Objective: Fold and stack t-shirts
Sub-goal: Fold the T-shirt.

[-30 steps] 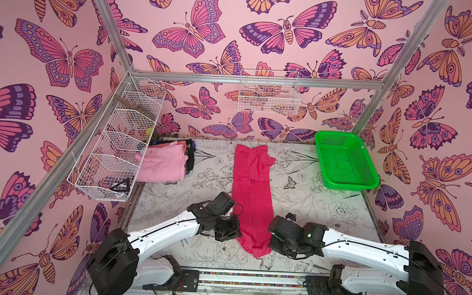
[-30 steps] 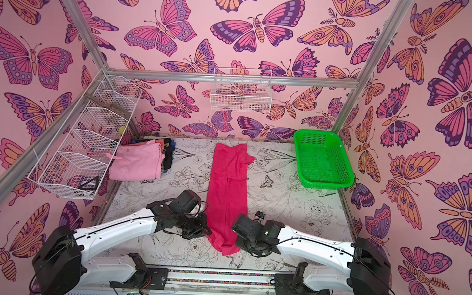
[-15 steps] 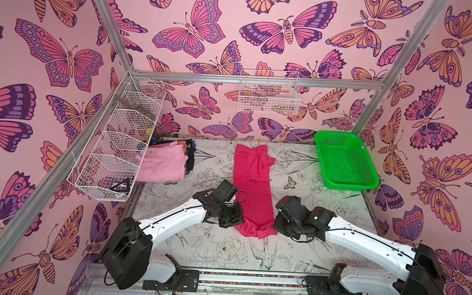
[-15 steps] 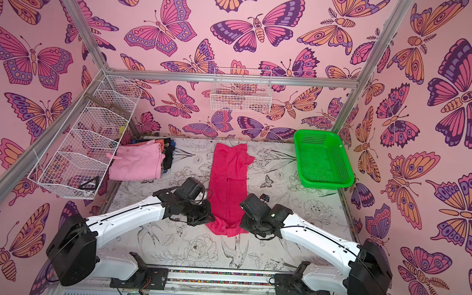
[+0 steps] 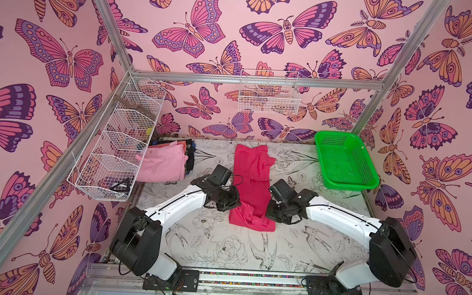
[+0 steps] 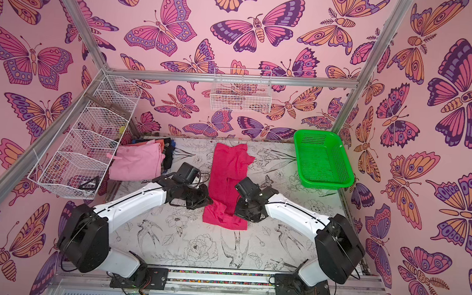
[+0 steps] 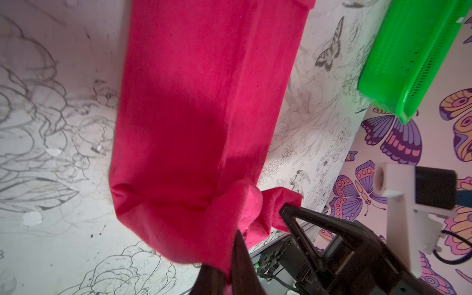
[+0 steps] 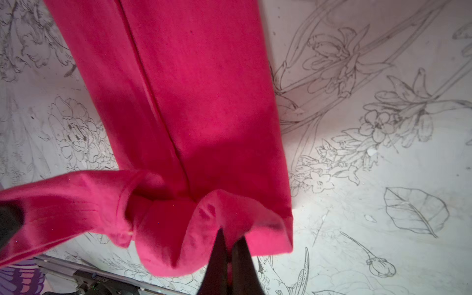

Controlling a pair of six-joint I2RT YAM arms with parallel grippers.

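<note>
A crimson t-shirt (image 5: 253, 174) (image 6: 228, 167) lies as a long narrow strip down the table's middle. Its near end is lifted and doubled back over itself. My left gripper (image 5: 235, 207) (image 7: 226, 270) is shut on the left corner of that raised end. At the right corner my right gripper (image 5: 267, 212) (image 8: 229, 240) is shut on the cloth too. The shirt (image 7: 194, 115) (image 8: 194, 84) stretches away from both pairs of fingers. At the far left a folded light pink t-shirt (image 5: 162, 163) (image 6: 137, 161) tops a pile of orange and dark shirts (image 5: 189, 153).
A green mesh basket (image 5: 350, 186) (image 6: 325, 184) (image 7: 398, 63) stands at the far right. White wire baskets (image 5: 116, 152) hang along the left wall, and one wire basket (image 5: 269, 94) hangs on the back wall. The arms' bases sit on the front rail.
Both grippers have moved away from the front edge toward the back, carrying the crimson shirt's near end. That end now folds over, and the strip looks shorter.
</note>
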